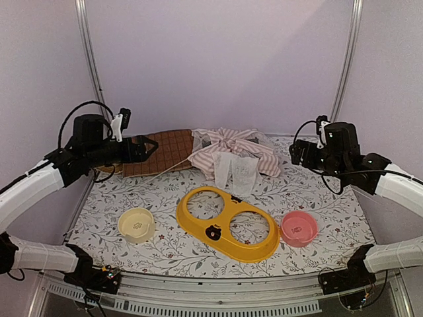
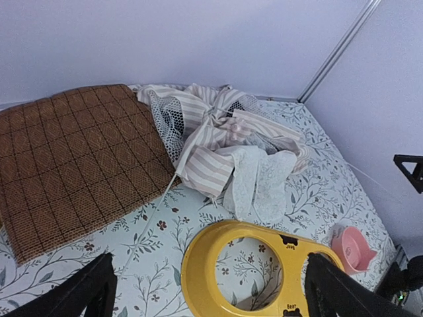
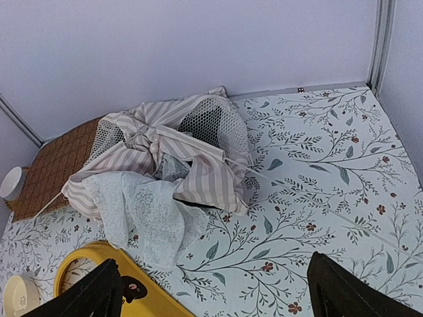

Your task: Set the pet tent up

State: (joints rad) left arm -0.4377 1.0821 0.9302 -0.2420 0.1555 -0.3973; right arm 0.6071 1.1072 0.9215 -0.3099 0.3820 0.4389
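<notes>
Left fingers spread, pet tent crumpled beyond

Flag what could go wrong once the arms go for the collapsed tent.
1. The pink-and-white striped fabric tent lies crumpled; a grab may catch only its sheer white lace curtain, not its frame.
2. One thin white pole runs by the brown quilted mat's corner; lifting could snag it.

Open tabletop lies right of the collapsed pet tent; the brown mat touches its left, and the yellow 2-hole feeder stands near its front.
</notes>
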